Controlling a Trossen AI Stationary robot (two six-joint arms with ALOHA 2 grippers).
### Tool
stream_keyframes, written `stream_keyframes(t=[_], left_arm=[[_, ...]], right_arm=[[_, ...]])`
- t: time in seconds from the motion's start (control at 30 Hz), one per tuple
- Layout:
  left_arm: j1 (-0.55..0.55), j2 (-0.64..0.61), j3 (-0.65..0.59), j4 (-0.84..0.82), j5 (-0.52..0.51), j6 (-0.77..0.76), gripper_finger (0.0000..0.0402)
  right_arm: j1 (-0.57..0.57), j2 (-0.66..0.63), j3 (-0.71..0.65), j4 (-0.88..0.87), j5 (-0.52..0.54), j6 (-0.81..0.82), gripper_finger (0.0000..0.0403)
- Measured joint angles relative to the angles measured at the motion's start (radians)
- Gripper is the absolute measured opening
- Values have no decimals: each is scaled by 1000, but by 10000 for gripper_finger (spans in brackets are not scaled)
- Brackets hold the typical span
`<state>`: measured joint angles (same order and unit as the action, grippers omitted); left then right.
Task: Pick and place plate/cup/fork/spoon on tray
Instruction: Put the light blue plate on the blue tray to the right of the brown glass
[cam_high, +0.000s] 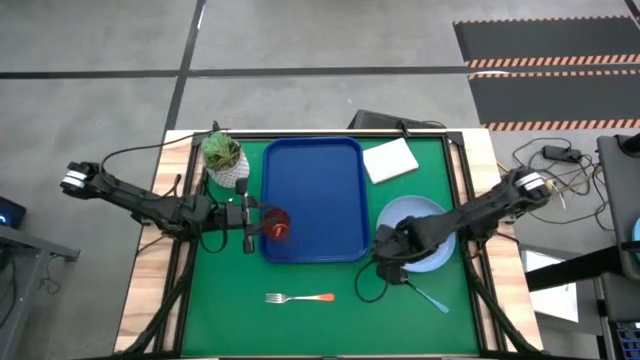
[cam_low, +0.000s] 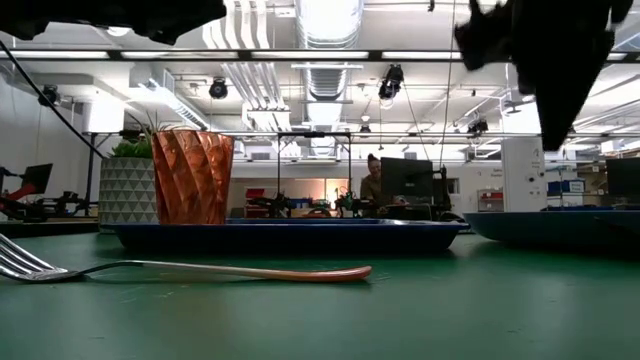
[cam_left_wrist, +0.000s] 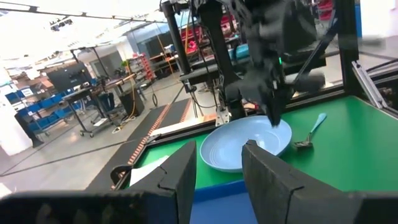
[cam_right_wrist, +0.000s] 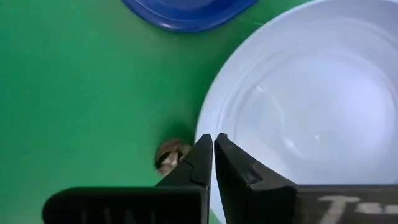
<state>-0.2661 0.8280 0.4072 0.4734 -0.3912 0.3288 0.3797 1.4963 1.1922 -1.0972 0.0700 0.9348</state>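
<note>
The dark red-brown cup stands upright in the blue tray, at its near left corner; it also shows in the low view. My left gripper is open above and just left of the cup, clear of it; its wrist view shows nothing between the fingers. The pale blue plate lies on the mat right of the tray. My right gripper is shut and hovers over the plate's left rim. The spoon lies just near of the plate. The fork lies on the mat near the front.
A white pot with a green plant stands at the far left, beside the tray. A white square pad lies at the far right. The green mat has free room at the near left and between fork and spoon.
</note>
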Motion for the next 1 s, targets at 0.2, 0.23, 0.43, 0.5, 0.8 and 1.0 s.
stream_keyframes(t=[0.2, 0.23, 0.43, 0.5, 0.8, 1.0], left_arm=[[0, 1, 0, -2, 0, 1, 109], [0, 2, 0, -2, 0, 0, 109], [0, 20, 0, -3, 0, -5, 109], [0, 23, 0, -3, 0, -5, 109], [0, 15, 0, 36, -5, 53, 109], [0, 6, 4, 48, -7, 54, 109]], right_arm=[[5, 96, -4, 20, 143, -10, 9], [8, 108, -4, 31, 184, -13, 9], [29, 116, -9, 149, 318, -82, 9], [29, 102, -14, 171, 352, -90, 9], [28, 82, -17, 172, 429, -98, 9], [28, 88, -15, 175, 428, -98, 9]])
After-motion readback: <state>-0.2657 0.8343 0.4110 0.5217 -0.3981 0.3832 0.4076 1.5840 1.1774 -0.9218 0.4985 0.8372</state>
